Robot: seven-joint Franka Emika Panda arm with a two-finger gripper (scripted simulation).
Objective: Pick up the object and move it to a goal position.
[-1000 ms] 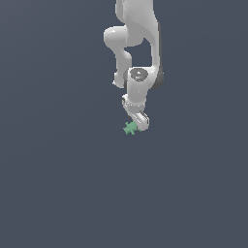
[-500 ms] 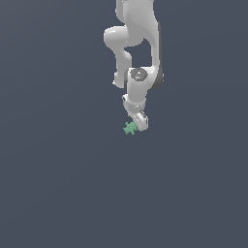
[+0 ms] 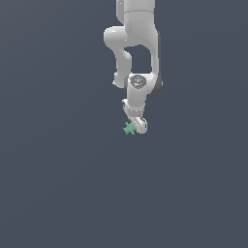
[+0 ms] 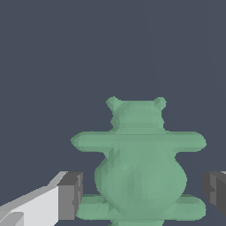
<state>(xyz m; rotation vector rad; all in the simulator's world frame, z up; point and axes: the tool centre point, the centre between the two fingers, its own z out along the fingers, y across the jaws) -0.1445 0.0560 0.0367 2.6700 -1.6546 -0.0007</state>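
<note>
Your arm has shifted slightly since a second ago. Your fingers (image 4: 70, 196) stand open, gaps either side of the green bear figure (image 4: 141, 167), which sits between them on the tabletop (image 3: 58, 184), ungrasped.

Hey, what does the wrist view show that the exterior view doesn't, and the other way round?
Only the wrist view shows the mint-green object close up: a bear-like figure with two small ears, arms stretched sideways and stubby legs. It also shows the two dark finger pads, one on each side of the figure, with a visible gap to the body.

Only the exterior view shows the white arm reaching down, with the gripper low over the plain dark surface.

Both show the green object at the gripper, and no other items.
</note>
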